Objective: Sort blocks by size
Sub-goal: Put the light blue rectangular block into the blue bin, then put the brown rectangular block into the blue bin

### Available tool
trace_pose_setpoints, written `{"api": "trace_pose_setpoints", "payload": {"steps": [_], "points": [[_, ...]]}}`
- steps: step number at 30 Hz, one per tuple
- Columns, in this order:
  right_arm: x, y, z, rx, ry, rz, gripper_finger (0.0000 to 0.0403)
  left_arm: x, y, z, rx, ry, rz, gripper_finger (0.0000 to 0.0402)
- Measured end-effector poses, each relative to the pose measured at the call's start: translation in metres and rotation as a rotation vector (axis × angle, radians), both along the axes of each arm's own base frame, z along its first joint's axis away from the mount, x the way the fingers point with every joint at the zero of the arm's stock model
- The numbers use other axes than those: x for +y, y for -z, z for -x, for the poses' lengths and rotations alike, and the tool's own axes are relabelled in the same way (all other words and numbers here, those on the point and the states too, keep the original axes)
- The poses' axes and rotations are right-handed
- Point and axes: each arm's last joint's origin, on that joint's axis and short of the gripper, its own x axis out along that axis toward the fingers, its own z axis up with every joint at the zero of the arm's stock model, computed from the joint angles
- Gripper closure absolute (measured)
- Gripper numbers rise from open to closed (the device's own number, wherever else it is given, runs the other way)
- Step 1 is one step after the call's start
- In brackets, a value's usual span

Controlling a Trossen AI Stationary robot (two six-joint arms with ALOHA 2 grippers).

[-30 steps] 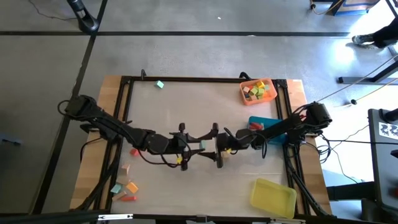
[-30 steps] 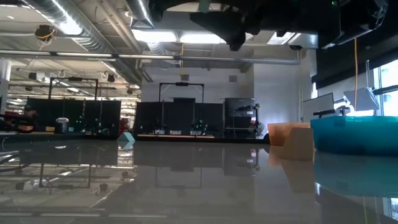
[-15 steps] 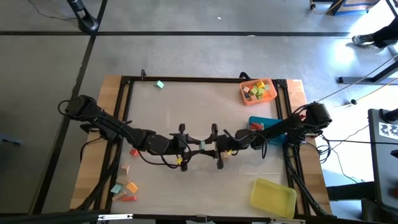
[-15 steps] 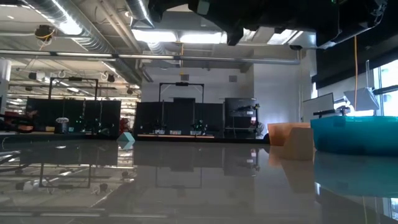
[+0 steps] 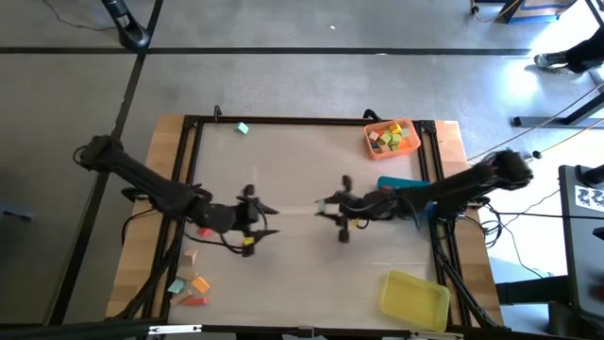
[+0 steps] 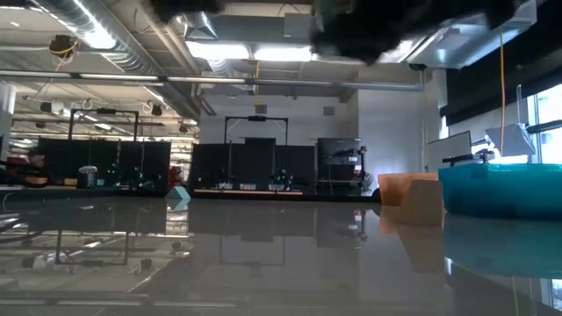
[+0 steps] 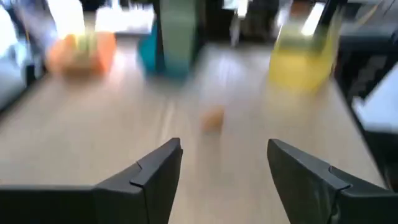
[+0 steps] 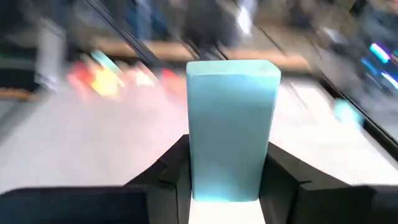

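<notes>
Right gripper [image 8: 227, 186] clamps a teal bar [image 8: 231, 124], long axis upright across its fingers (blue tray [image 5: 408, 185] nearest). Left gripper [image 7: 224, 163] wide, empty.

Teal bar [image 8: 232, 127] upright in right claw [image 8: 227, 168]; others scattered near table edges.

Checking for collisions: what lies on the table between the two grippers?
Nothing: in the high view the stretch between the left gripper and the right gripper, holding a teal block, is bare.

Orange tray [image 5: 379, 148], blue tray [image 6: 500, 189], yellow tray [image 5: 413, 300].
</notes>
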Motion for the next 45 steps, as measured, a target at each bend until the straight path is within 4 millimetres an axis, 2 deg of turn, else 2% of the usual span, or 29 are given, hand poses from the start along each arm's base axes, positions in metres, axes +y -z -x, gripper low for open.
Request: {"api": "trace_pose_setpoints", "payload": {"steps": [5, 8, 12, 16, 24, 26, 29, 32, 35, 39, 45], "points": [[-0.012, -0.008, 0.051, 0.243, 0.267, -0.069, 0.0274, 0.001, 0.012, 0.049, 0.288, -0.12, 0.157, 0.0174], [-0.021, -0.006, 0.081, 0.374, 0.422, -0.163, 0.0274, -0.002, 0.024, 0.069, 0.452, -0.208, 0.225, 0.0174], [-0.031, 0.005, 0.114, 0.555, 0.661, -0.272, 0.0274, -0.004, 0.034, 0.085, 0.573, -0.327, 0.232, 0.0174], [-0.036, 0.017, 0.135, 0.705, 0.863, -0.342, 0.0274, -0.008, 0.038, 0.09, 0.61, -0.354, 0.214, 0.0174], [-0.037, 0.042, 0.148, 0.818, 0.95, -0.4, 0.027, -0.009, 0.038, 0.091, 0.612, -0.338, 0.201, 0.0174], [-0.037, 0.045, 0.15, 0.819, 0.959, -0.401, 0.024, -0.009, 0.038, 0.091, 0.613, -0.336, 0.2, 0.0174], [-0.037, 0.046, 0.149, 0.808, 0.955, -0.412, 0.0169, -0.01, 0.039, 0.092, 0.651, -0.318, 0.219, 0.0174], [-0.037, 0.046, 0.149, 0.824, 0.944, -0.414, 0.0106, -0.012, 0.04, 0.094, 0.722, -0.331, 0.32, 0.0174], [-0.037, 0.046, 0.148, 0.823, 0.941, -0.416, 0.0063, -0.019, 0.04, 0.098, 0.794, -0.347, 0.431, 0.0174], [-0.037, 0.046, 0.148, 0.798, 0.943, -0.398, 0.004, -0.032, 0.041, 0.104, 0.828, -0.295, 0.492, 0.0174], [-0.037, 0.046, 0.147, 0.796, 0.929, -0.383, 0.0037, -0.051, 0.045, 0.114, 0.866, -0.321, 0.574, 0.0174]]}}
